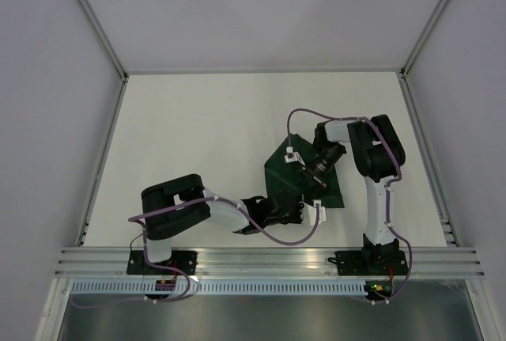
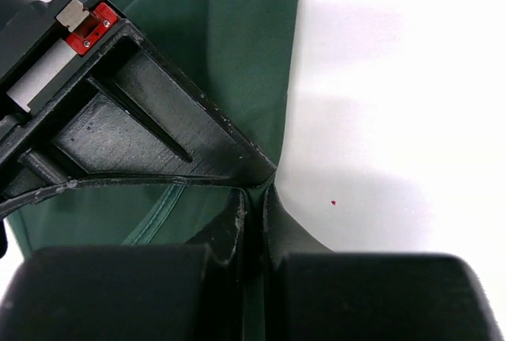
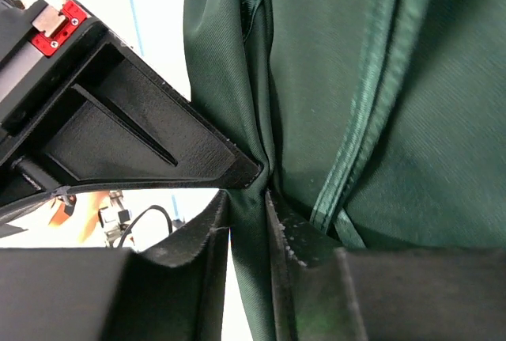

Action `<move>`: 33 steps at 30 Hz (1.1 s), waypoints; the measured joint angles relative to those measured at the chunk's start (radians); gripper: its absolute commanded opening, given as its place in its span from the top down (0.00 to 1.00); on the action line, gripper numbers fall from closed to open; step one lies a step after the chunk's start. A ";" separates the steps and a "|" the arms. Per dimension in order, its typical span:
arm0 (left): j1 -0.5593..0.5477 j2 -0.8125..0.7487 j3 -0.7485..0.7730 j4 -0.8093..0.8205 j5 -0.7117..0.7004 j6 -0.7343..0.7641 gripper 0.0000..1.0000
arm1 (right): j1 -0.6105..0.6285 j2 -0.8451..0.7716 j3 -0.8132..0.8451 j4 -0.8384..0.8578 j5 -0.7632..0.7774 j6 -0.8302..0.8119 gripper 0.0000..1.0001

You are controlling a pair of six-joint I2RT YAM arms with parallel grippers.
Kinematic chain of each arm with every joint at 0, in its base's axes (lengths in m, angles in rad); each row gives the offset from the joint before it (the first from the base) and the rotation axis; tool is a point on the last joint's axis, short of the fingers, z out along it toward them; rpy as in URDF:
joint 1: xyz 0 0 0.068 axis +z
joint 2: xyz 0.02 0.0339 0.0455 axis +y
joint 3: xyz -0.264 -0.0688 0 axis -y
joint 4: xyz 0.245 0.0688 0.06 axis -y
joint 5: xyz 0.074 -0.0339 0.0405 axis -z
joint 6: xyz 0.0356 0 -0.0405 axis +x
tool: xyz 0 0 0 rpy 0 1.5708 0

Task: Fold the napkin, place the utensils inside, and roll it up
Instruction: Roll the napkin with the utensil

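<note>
From my remote station, the white tabletop (image 1: 198, 135) filled most of the overhead view. The dark green, slightly glossy fabric napkin (image 1: 277, 173) lay toward its near right part, between the two arms, creased and doubled over itself into an uneven angular shape. Both arms reached in over it from either side. The left gripper (image 2: 254, 198) had its jaws drawn nearly together, pinching a thin fold of the napkin's edge, with bare table just beside it. The right gripper (image 3: 249, 191) was likewise clamped narrowly on a gathered ridge of the cloth. A lighter green stitched hem (image 3: 356, 143) ran down the fabric just beside that grip.
</note>
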 measured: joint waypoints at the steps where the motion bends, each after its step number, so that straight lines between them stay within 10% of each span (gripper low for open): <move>1: 0.006 -0.001 0.005 -0.009 0.016 -0.004 0.98 | -0.002 0.000 0.000 -0.002 0.002 0.002 0.66; 10: 0.078 -0.008 0.016 -0.025 0.177 -0.102 0.98 | -0.013 -0.085 -0.008 0.021 0.018 0.052 0.40; 24: 0.263 -0.024 -0.001 -0.043 0.505 -0.323 0.98 | -0.219 -0.339 -0.043 0.306 0.058 0.105 0.38; 33: 0.433 0.085 0.086 -0.070 0.882 -0.493 0.98 | -0.229 -0.680 -0.359 0.540 0.092 0.091 0.27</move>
